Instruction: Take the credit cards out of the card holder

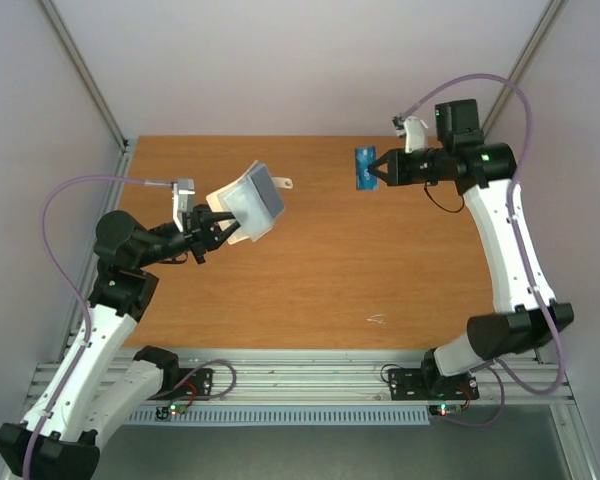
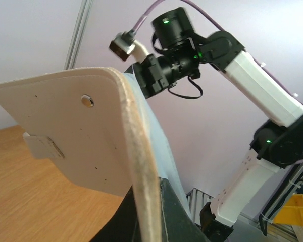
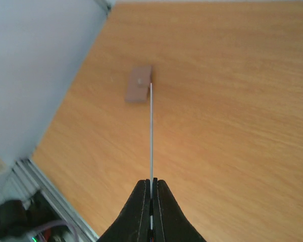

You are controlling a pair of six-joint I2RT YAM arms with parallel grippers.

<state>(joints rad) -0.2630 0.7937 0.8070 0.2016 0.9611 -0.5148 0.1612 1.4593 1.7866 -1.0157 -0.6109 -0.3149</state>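
My left gripper (image 1: 225, 228) (image 2: 146, 201) is shut on the lower edge of the card holder (image 1: 252, 203) and holds it tilted above the left part of the table. In the left wrist view its beige outer panel (image 2: 81, 131) with a snap fills the left side, and the pale blue inner panel shows behind the rim. My right gripper (image 1: 375, 168) (image 3: 151, 182) is shut on a bright blue credit card (image 1: 363, 168) above the far right of the table. In the right wrist view this card is an edge-on thin line (image 3: 151, 131). No other credit cards show.
A small mauve-brown flat piece (image 3: 139, 84) (image 1: 282, 183) lies on the wooden table (image 1: 330, 280) toward its left side. Pale walls and metal frame posts close the table at the back and sides. A rail (image 1: 300, 385) with both arm bases runs along the near edge.
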